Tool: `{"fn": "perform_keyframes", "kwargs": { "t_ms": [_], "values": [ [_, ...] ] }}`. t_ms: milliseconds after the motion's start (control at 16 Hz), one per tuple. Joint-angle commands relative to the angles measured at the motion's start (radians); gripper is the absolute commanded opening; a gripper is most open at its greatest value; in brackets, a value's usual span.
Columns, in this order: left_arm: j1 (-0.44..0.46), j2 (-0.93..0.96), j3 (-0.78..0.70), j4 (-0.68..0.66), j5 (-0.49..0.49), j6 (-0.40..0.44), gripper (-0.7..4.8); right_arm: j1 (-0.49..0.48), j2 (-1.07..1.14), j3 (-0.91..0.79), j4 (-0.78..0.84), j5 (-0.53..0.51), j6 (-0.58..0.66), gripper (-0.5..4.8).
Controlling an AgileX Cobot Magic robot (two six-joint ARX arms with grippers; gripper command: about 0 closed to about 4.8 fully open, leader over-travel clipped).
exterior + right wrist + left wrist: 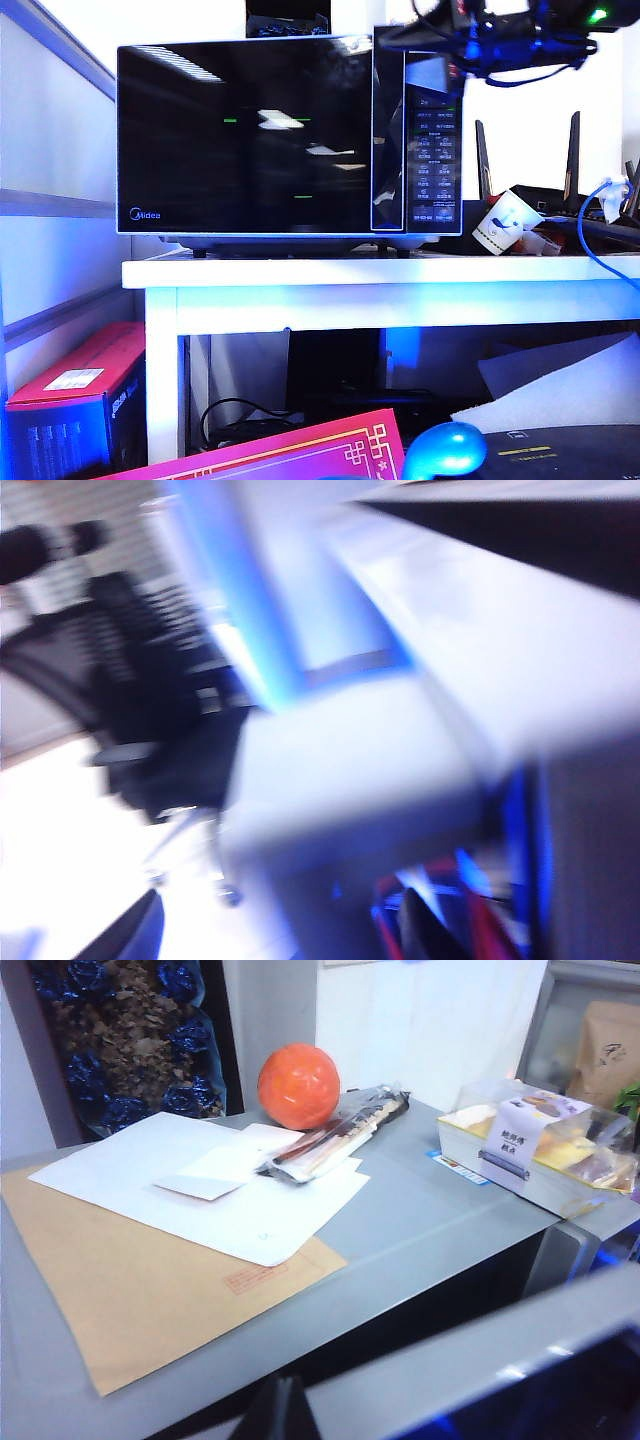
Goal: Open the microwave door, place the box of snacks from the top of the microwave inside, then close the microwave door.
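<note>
The large black microwave (432, 160) with silver trim is seen standing on a white table (380, 275) in the exterior view. Its wide glossy black microwave door (245, 135) is shut, with room lights mirrored in the glass. The right gripper (412, 38) is seen as a dark shape at the oven's upper right corner, just above the tall vertical handle strip (388, 140) and the button panel. The door lies below the jaws and to the side. How far these jaws are parted cannot be told. They are dark in the exterior view and the right wrist view is smeared by blur. Nothing can be made out between them.

The left gripper (275, 1412) is shown only as a dark tip at the near edge of the left wrist view, but it is fully shut, and nothing is seen held. Ahead of that tip a brown paper envelope (130, 1290) and white sheets (200, 1190) are spread on a grey surface. Beyond them, an orange ball (298, 1086) is set beside a clear-wrapped packet (335, 1140). The box of snacks (540, 1145), a pale yellowish pack under a clear lid with a white label, is found well apart from the jaws. It sits far off to one side on the same grey surface. Whether that surface is the oven's top cannot be told.
</note>
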Motion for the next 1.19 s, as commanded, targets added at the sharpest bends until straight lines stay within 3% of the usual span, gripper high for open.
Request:
{"fn": "perform_keyframes", "kwargs": {
  "t_ms": [62, 375, 687, 1187],
  "values": [
    [0.001, -0.003, 0.005, 0.009, 0.000, 0.000, -0.06, -0.003, -0.012, 0.005, 0.010, -0.124, 0.073, 3.06],
    [0.001, -0.004, 0.005, 0.008, 0.001, 0.000, -0.06, -0.002, -0.044, 0.005, 0.006, -0.226, 0.145, 3.06],
    [0.001, -0.004, 0.005, 0.009, 0.001, 0.000, -0.06, -0.001, -0.078, 0.005, -0.034, -0.247, 0.147, 3.06],
    [0.001, -0.004, 0.005, 0.009, 0.001, -0.001, -0.06, 0.085, -0.085, 0.005, -0.042, -0.272, 0.198, 3.01]
  ]
}}
